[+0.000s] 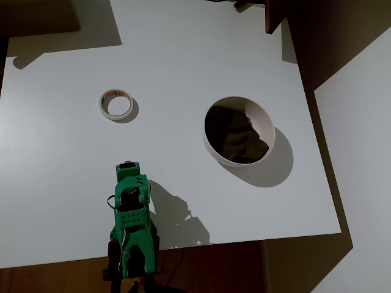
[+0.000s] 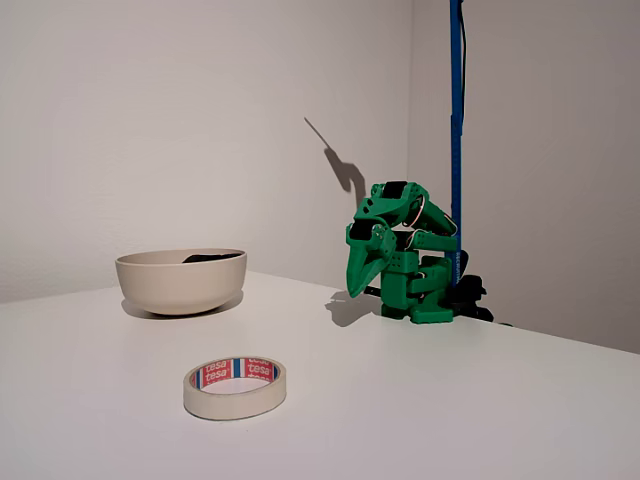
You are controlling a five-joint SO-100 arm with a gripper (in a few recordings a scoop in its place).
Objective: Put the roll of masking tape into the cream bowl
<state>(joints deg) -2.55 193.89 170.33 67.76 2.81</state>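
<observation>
While your arm point(image 2: 405, 255) sits folded at the table point(image 1: 183, 55) edge, you see the bowl point(image 1: 239, 130) resting on the white top, well right of the tape point(image 1: 116, 104) in the overhead view (dark stuff lies inside the bowl). The gripper point(image 2: 358, 287) points down above the table, jaws together as far as the fixed view shows, holding nothing and touching nothing. The tape lies flat, well apart from it.

The roll of masking tape point(image 2: 235, 387) is cream with red, white and blue core print; the cream bowl point(image 2: 181, 281) has a dark inside; the arm point(image 2: 400, 250) is green; the bench point(image 1: 183, 55) is white.
</observation>
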